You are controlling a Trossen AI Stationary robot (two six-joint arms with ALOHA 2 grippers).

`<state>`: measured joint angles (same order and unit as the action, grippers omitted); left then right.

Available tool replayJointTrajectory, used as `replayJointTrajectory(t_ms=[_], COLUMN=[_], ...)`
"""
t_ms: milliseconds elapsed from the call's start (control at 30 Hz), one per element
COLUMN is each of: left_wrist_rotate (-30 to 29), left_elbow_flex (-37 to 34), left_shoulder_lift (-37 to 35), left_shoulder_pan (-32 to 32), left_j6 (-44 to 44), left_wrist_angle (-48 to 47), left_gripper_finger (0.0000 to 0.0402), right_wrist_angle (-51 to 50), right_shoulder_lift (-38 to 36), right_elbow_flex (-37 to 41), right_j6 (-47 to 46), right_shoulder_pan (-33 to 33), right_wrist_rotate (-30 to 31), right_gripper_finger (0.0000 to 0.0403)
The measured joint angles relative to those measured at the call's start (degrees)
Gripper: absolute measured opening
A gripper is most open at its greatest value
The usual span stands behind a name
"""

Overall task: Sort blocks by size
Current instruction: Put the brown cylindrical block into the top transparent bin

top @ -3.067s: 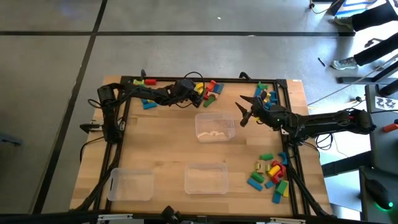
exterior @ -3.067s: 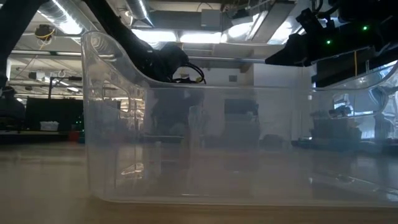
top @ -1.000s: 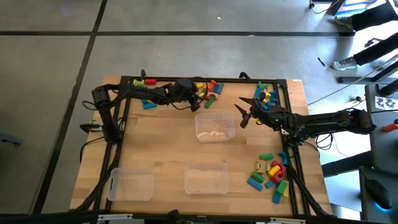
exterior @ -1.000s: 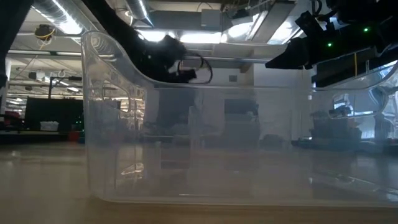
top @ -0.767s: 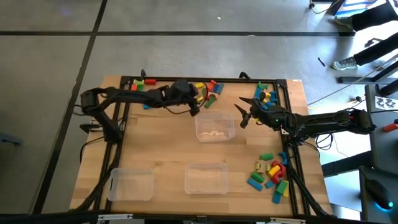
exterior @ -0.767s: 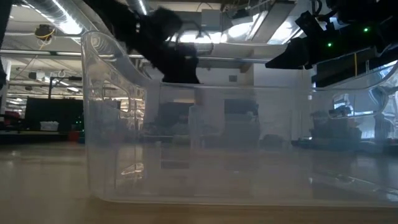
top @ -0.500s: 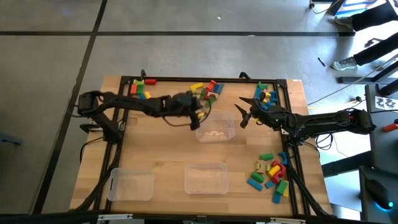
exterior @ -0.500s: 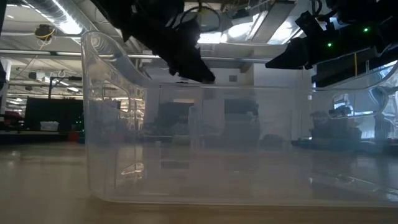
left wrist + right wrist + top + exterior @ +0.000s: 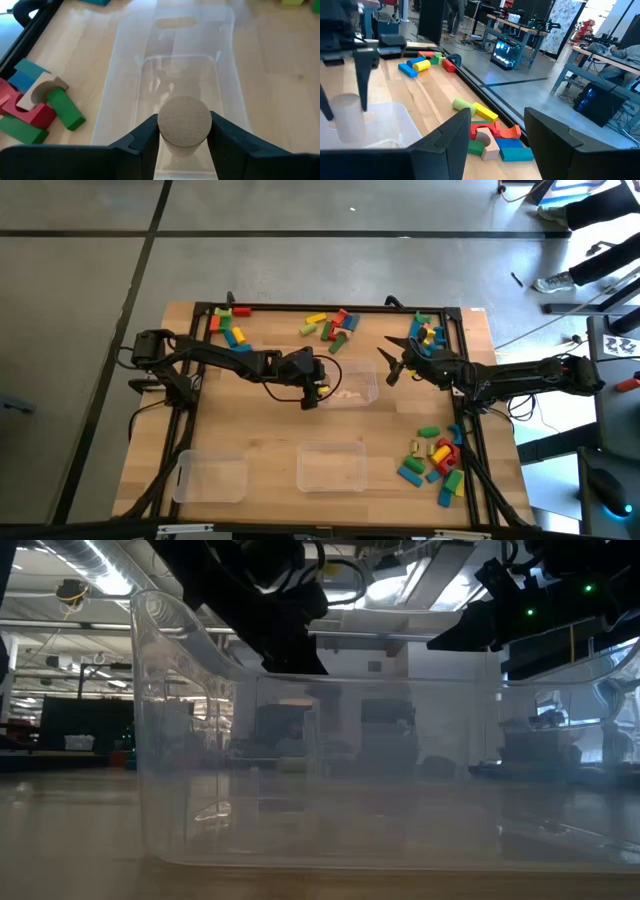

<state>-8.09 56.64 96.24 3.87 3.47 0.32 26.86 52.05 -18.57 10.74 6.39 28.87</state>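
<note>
Here the left pincer (image 9: 184, 150) clamps a plain round wooden cylinder (image 9: 184, 121) by its curved sides: light, stiff, prone to rolling; right pincer (image 9: 495, 137) apart.

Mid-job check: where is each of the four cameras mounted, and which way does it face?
High view: overhead, straight down on the wooden table; both arms show.
Low view: at tabletop height, looking through a clear plastic tray; arms overhead.
Left wrist view: left gripper holds a plain wooden cylinder above a tray.
Right wrist view: across the table past the open right gripper.
Both wrist views share that cylinder.
</note>
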Motion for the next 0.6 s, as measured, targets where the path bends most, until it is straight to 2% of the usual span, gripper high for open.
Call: replayJointTrajectory(t_ms=[600], left_wrist_rotate=[-0.01], left_elbow_flex=[-0.07], left_shoulder_lift=[0.83], left_shoulder_pan=[1.1], left_j6=[-0.48], left_wrist_angle=[0.41], left_gripper_finger=[0.0141], right_wrist_angle=[-0.06], right_shoulder_lift=[0.0], right_elbow_flex=[0.0], right_j6=[-0.42], right_shoulder_pan=[0.0], right_wrist_rotate=[-0.01], right_gripper_finger=[0.0186])
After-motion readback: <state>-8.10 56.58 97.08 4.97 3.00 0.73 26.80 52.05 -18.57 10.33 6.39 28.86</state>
